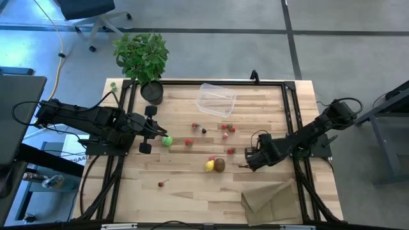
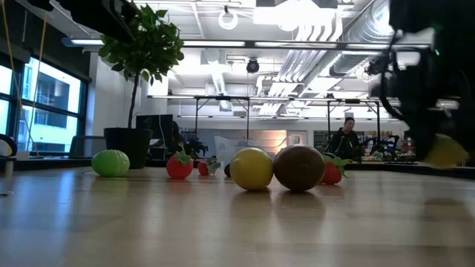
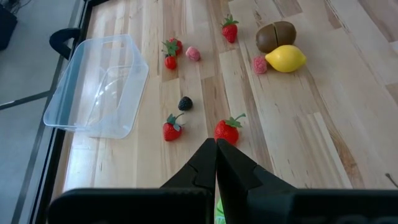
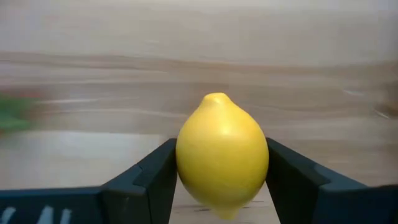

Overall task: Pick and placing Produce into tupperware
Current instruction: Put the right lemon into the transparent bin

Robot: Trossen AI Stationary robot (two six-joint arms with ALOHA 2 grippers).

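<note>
My right gripper (image 4: 221, 180) is clamped on a lemon (image 4: 222, 152), stem end up between the fingers, right of centre in the high view. The clear tupperware (image 1: 216, 99) lies up-left of it, empty. Left gripper (image 3: 216, 163) is pinched together, holding nothing.

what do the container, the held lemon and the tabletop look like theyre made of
Container: clear thin plastic, probably; the wood shows through its walls. Lemon between the right gripper's fingers: smooth, matte yellow, likely molded plastic or foam; hard to tell. Tabletop: pale wood planks with visible grain and seams, light sheen.
</note>
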